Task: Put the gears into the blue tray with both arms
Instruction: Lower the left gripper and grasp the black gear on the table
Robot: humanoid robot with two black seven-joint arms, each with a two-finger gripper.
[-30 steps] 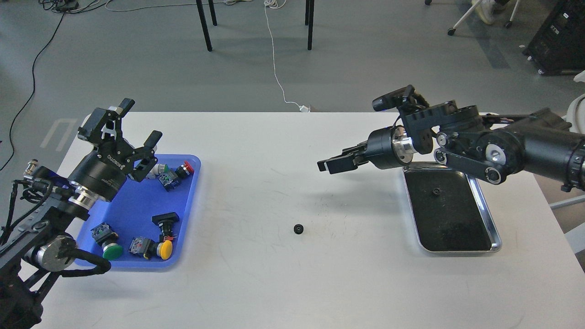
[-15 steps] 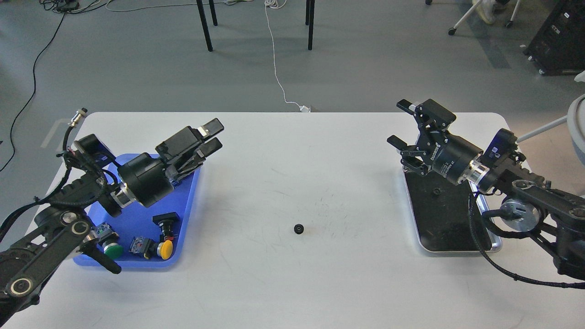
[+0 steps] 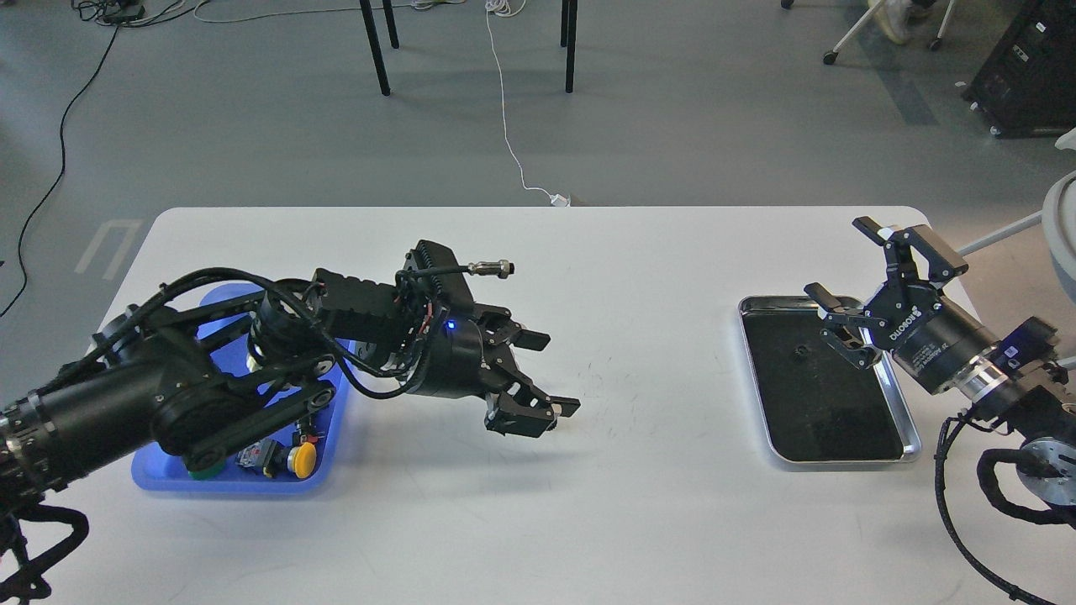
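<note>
My left arm reaches from the left across the blue tray (image 3: 229, 486) to the middle of the table. Its gripper (image 3: 556, 375) is open, low over the tabletop, with the fingers pointing right. No gear shows on the white table; the lower finger (image 3: 528, 414) covers the spot beneath it. One tiny black gear (image 3: 801, 353) lies in the silver-rimmed metal tray (image 3: 755, 378) at the right. My right gripper (image 3: 843, 259) is open, raised over that tray's far right corner and empty. My left arm hides most of the blue tray.
Coloured push-button switches lie in the blue tray, a yellow-capped one (image 3: 303, 459) showing at its front. Cables hang from both arms. Chair legs and a white cord are on the floor beyond the table's far edge.
My left arm swung from over the blue tray to the table's middle and lowered, now covering where a gear lay. My right gripper pulled back right, to the metal tray's far corner.
</note>
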